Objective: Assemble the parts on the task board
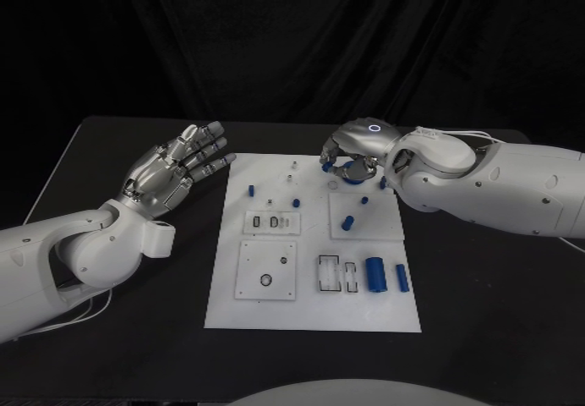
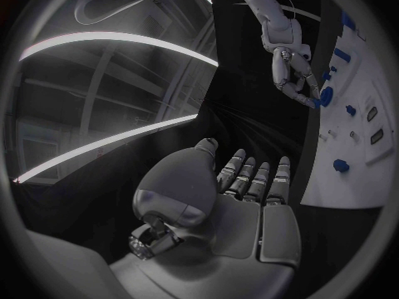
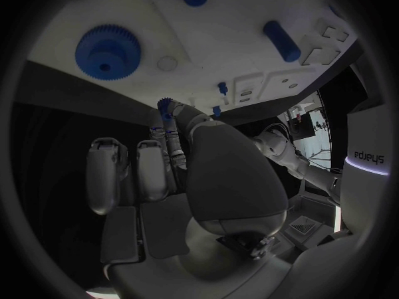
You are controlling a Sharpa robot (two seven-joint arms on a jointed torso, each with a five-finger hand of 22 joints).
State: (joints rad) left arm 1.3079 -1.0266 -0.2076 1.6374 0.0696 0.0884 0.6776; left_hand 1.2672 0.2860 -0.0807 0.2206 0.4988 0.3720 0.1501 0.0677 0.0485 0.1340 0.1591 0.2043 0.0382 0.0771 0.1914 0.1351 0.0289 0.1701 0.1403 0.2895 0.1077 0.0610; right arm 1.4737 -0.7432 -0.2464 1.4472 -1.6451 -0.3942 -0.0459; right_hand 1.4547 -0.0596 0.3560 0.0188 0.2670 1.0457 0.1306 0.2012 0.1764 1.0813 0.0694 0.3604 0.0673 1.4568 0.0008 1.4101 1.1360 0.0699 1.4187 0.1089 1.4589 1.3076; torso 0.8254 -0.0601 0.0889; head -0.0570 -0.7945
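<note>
Left hand (image 1: 177,169), silver and many-fingered, hovers over the black counter (image 1: 122,338) beside the white rectangular task board (image 1: 311,313), fingers (image 1: 210,144) spread wide, holding nothing. Small blue cylindrical parts (image 1: 375,274) lie well apart from both hands. Right hand (image 1: 347,152), fingers curled, pinches a small blue gear (image 1: 352,172) above the board's far edge; a large blue gear (image 3: 107,50) lies beneath the hand.

Black table (image 1: 122,338), white task board (image 1: 311,309) flat at its middle.
</note>
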